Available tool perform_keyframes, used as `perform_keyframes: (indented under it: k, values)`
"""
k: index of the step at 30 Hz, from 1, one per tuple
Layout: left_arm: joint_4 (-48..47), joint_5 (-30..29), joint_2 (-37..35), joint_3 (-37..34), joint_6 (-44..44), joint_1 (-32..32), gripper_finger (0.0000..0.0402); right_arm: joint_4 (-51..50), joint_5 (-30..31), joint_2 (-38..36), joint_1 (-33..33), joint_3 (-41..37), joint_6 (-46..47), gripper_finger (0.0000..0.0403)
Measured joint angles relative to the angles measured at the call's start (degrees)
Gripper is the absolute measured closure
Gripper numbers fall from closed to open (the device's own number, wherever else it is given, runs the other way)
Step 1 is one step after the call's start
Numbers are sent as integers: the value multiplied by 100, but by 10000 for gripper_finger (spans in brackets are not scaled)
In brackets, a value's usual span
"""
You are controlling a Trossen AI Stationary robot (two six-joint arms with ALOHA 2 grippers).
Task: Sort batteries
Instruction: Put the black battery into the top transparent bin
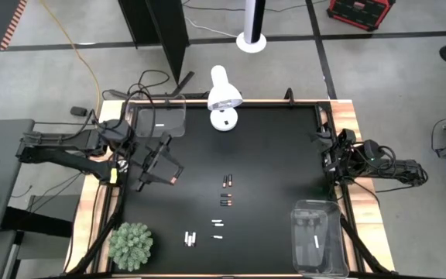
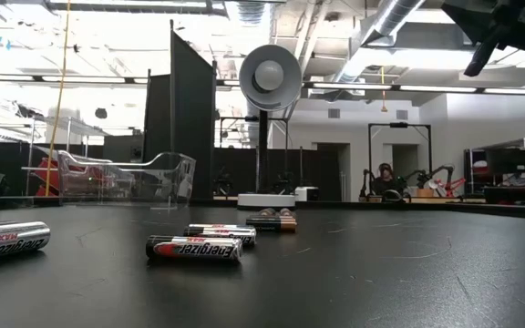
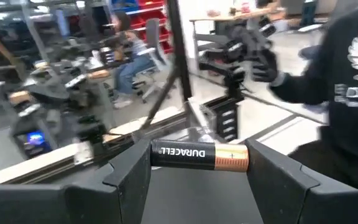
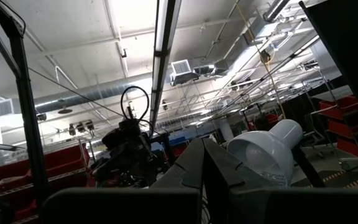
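Left gripper (image 1: 161, 164) at left-centre of the high frame pinches a Duracell battery (image 3: 199, 155) crosswise between its fingers, clear bin (image 1: 161, 120) just above it toward the upper left, loose batteries (image 1: 224, 192) mid-desk lower centre, right gripper (image 1: 325, 151) parked pressed together at right edge

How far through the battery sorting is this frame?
Early. The bin by the left arm holds one white battery, and the bin at the right front holds one or two. The left gripper grips a black-and-copper Duracell battery end to end, raised. About ten batteries remain on the mat. The right gripper waits at the table's right edge.
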Motion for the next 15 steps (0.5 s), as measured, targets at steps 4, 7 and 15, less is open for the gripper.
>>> perform_keyframes:
  k: [4, 7, 15]
  values:
    - [154, -2128, 1, 1, -117, 2, 179, 0, -2, 0, -1, 0, 0, 376]
    - [95, -3469, 90, 4, -179, 89, 179, 2, -2, 0, -1, 0, -2, 376]
    - [-817, -5798, 362, 2, -1558, 990, 179, 7, -2, 2, -1, 0, 0, 376]
